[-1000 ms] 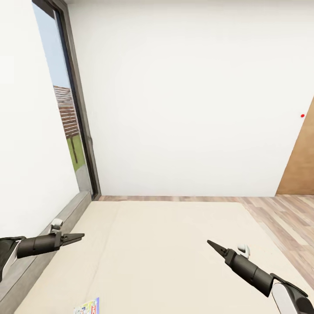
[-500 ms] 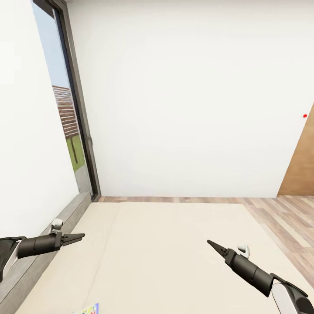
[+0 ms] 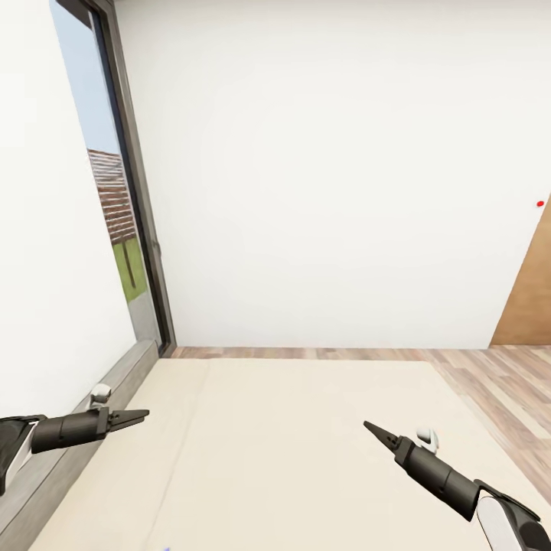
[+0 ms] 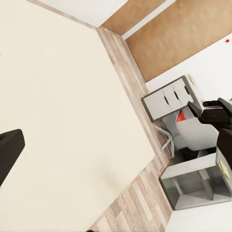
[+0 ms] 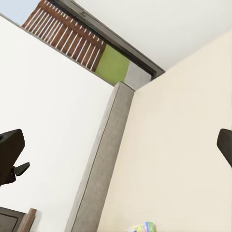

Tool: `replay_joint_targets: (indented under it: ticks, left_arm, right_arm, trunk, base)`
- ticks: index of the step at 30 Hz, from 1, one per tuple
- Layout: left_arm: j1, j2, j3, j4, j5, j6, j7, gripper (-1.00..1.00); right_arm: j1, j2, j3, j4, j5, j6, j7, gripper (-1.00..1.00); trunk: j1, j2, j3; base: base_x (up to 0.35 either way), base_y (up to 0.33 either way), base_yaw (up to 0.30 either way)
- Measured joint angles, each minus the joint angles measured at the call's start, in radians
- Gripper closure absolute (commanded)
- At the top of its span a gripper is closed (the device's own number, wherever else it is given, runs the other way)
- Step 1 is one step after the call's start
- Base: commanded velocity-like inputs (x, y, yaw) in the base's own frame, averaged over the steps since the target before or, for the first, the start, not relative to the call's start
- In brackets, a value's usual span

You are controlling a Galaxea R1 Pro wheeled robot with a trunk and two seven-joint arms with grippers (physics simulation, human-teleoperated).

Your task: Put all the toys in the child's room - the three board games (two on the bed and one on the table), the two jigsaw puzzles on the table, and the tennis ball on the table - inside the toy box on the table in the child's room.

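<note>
The cream bed (image 3: 291,451) spreads out below me. My left gripper (image 3: 139,417) hovers over its left side, near the grey ledge, and is open with nothing between its fingers. Over the bed's right part, my right gripper (image 3: 370,428) is also open and empty. In both wrist views the dark fingers (image 5: 9,150) stand far apart at the picture's edges. A corner of a colourful board game box (image 5: 142,227) lies on the bed in the right wrist view. The toy box, puzzles and tennis ball are out of view.
A tall window (image 3: 115,214) with a dark frame runs along the left wall, above a grey ledge (image 3: 76,432). Wood floor (image 3: 490,383) and a brown door (image 3: 532,291) lie to the right. The left wrist view catches a grey drawer unit (image 4: 169,99) and open shelving (image 4: 193,186) past the bed.
The whole head view has shifted, so the camera moved; the board game's corner slid out at the bottom edge. Both arms hold the same pose.
</note>
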Motion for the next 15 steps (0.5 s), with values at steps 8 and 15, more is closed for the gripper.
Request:
replay_joint_targets:
  ticks: [8, 15]
  left_arm:
    - [0.0, -0.003, -0.002, 0.0, 0.0, 0.0, 0.001, -1.0]
    - [0.0, -0.009, -0.006, 0.001, -0.002, 0.004, 0.119, -1.0]
  right_arm:
    - [0.0, 0.0, 0.0, 0.0, 0.004, 0.0, 0.0, -1.0]
    - [0.0, 0.0, 0.001, 0.001, 0.009, -0.04, -0.002, -1.0]
  trunk:
    - [0.0, 0.0, 0.0]
    - [0.0, 0.0, 0.0]
  base:
    - [0.013, 0.0, 0.0]
    - [0.001, 0.0, 0.0]
